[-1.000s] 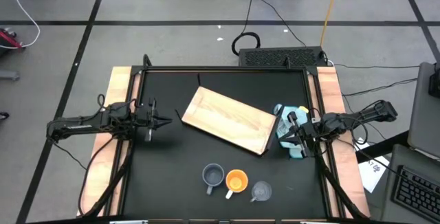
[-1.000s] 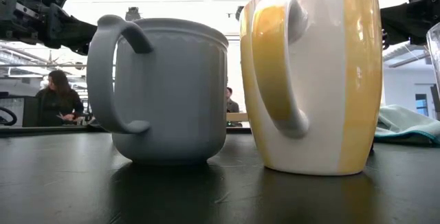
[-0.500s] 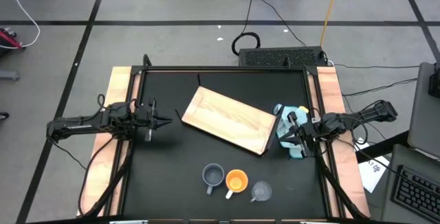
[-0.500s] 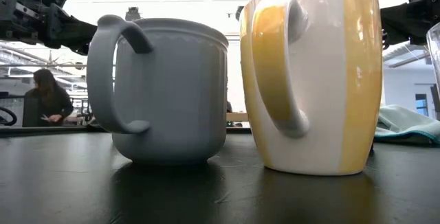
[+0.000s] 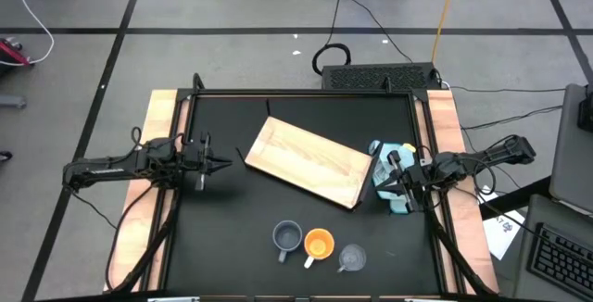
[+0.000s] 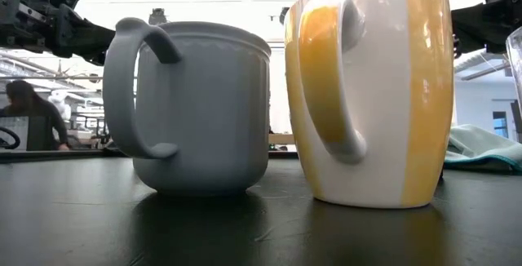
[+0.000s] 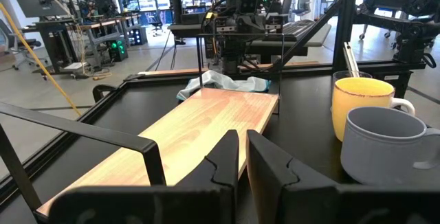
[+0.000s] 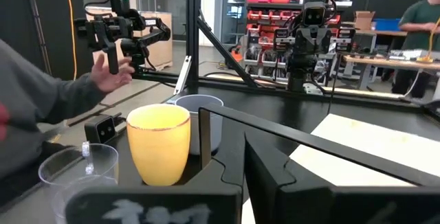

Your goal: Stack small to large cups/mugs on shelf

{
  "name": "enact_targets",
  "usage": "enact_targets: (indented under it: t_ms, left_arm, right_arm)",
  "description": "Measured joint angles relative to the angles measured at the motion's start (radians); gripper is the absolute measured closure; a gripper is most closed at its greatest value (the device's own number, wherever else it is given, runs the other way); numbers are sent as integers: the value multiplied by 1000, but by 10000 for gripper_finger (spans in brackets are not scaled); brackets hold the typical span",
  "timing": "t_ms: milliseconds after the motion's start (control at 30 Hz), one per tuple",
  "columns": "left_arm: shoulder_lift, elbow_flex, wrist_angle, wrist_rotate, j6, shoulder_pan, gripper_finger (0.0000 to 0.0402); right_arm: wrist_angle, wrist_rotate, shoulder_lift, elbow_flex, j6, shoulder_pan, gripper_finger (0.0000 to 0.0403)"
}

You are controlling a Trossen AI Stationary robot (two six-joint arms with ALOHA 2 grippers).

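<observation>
The left gripper [image 5: 222, 164] hovers over the left side of the black tabletop [image 5: 232, 219], its two fingers nearly closed with only a thin slit between them and nothing held. The right gripper [image 5: 387, 187] sits at the right edge of the table above the light blue cloth [image 5: 397, 155]; its fingers look drawn close together and empty, though the wrist view shows them only partly.

The light-wood board [image 5: 309, 161] lies flat and skewed near the middle of the tabletop, between the two grippers, with its right end just beside the cloth. Nothing stands on it.

The three cups stand in a row near the front edge of the table, well apart from the board. The orange mug [image 5: 319, 244] is in the middle, upright, its handle turned toward the front. The grey-blue mug [image 5: 287, 237] stands just to its left, also upright. The clear glass cup [image 5: 351, 257] stands just to the right of the orange mug.

Beyond the table, a person's hand [image 8: 113, 73] and grey sleeve [image 8: 34, 107] show in the right wrist view.
</observation>
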Motion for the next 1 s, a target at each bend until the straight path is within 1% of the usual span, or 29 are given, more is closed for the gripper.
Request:
enact_targets:
  t_ms: [100,567,700,1000]
  left_arm:
    - [0,0,0,0,0,0,369]
    - [0,0,0,0,-13,0,369]
    - [0,0,19,0,-77,0,369]
    - [0,0,62,9,-222,0,369]
  right_arm:
    - [0,0,0,0,-28,0,403]
    - [0,0,0,0,-33,0,403]
    - [3,0,0,0,-33,0,403]
    - [97,0,0,0,-26,0,403]
